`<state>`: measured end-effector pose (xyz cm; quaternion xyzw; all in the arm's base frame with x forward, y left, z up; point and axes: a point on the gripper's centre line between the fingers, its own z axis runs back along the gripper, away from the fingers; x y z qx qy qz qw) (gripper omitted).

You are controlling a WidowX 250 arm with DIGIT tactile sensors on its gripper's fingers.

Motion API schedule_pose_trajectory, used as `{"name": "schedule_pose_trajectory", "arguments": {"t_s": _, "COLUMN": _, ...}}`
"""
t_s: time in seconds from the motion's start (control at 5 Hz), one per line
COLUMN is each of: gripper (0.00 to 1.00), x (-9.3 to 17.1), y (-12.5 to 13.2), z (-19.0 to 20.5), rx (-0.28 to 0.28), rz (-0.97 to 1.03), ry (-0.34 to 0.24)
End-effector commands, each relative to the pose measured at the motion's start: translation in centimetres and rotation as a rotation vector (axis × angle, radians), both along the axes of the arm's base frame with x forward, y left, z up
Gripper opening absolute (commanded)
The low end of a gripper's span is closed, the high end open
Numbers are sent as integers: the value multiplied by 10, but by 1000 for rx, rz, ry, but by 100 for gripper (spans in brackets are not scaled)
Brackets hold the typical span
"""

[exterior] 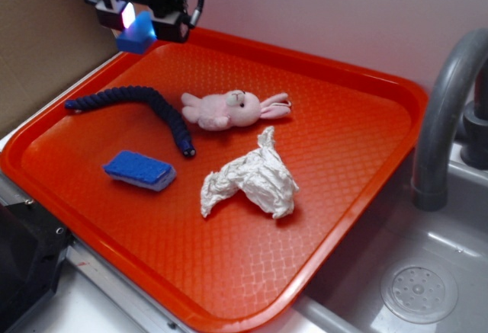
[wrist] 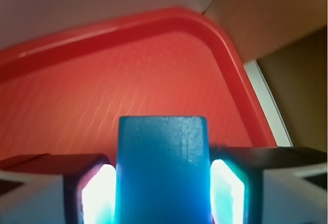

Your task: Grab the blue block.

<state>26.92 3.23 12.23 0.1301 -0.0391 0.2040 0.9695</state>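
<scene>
We see an orange plastic tray (exterior: 358, 165) beside a grey sink faucet (exterior: 446, 112). At the tray's far left corner, our gripper (exterior: 139, 22) hangs in the air, its two fingers (wrist: 95, 196) clamped on the blue block (exterior: 136, 37) — the block sits squarely between the pads, well above the tray floor. The wrist view confirms it: the block (wrist: 163, 167) fills the gap between both glowing pads, touching each side. We judge the grasp made and the block lifted clear so nothing below gets dragged along. Left lying on the tray are a dark-blue braided rope (exterior: 145, 108), a pink bunny (exterior: 229, 110) just beside the rope, a blue sponge (exterior: 139, 170) nearer the front edge, and a crumpled white paper towel (exterior: 252, 180).
</scene>
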Motion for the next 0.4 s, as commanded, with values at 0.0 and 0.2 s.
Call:
{"name": "schedule_pose_trajectory", "arguments": {"t_s": 0.0, "gripper": 0, "x": -36, "y": -32, "z": 96, "rx": -256, "rz": -138, "ry": -71}}
{"name": "schedule_pose_trajectory", "arguments": {"t_s": 0.2, "gripper": 0, "x": -40, "y": -29, "z": 102, "rx": -421, "rz": -181, "ry": -33}}
